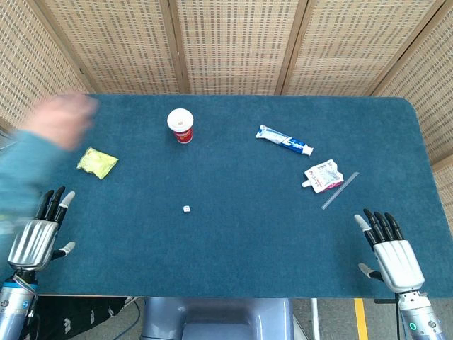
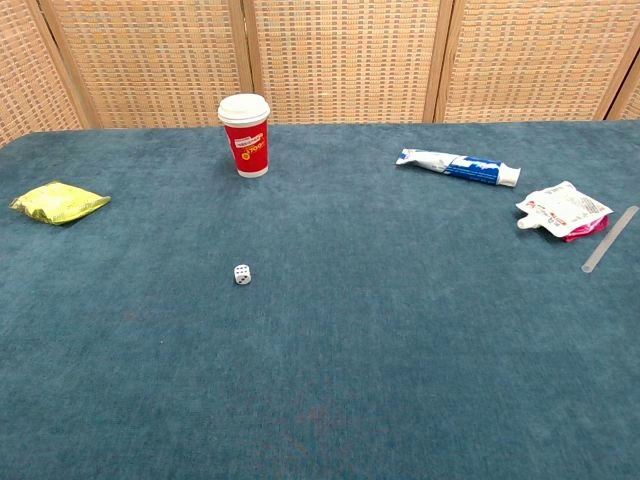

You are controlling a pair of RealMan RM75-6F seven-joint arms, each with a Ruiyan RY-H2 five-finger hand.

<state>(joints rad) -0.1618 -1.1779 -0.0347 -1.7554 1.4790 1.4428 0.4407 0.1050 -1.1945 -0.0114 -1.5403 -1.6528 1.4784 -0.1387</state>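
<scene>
Both of our hands sit nearest in the head view, at the near edge of the blue counter (image 1: 233,262): our left hand (image 1: 39,237) at the left corner and our right hand (image 1: 391,251) at the right, each lying flat with fingers spread and holding nothing. Closest to our left hand lies one yellow packet (image 1: 98,162); closest to our right hand lie one clear strip (image 1: 340,190) and one white-and-pink pouch (image 1: 323,175), just beside each other. We also count one toothpaste tube (image 1: 284,140), one red cup with a white lid (image 1: 180,125) standing upright, and one small die (image 1: 187,209) near the middle. A blurred person's arm (image 1: 42,152) reaches in over the left edge.

From the chest view we see neither hand. One die (image 2: 242,274) lies nearest, then one yellow packet (image 2: 60,202), one cup (image 2: 245,135), one tube (image 2: 458,167), one pouch (image 2: 562,210) and one strip (image 2: 610,239).
</scene>
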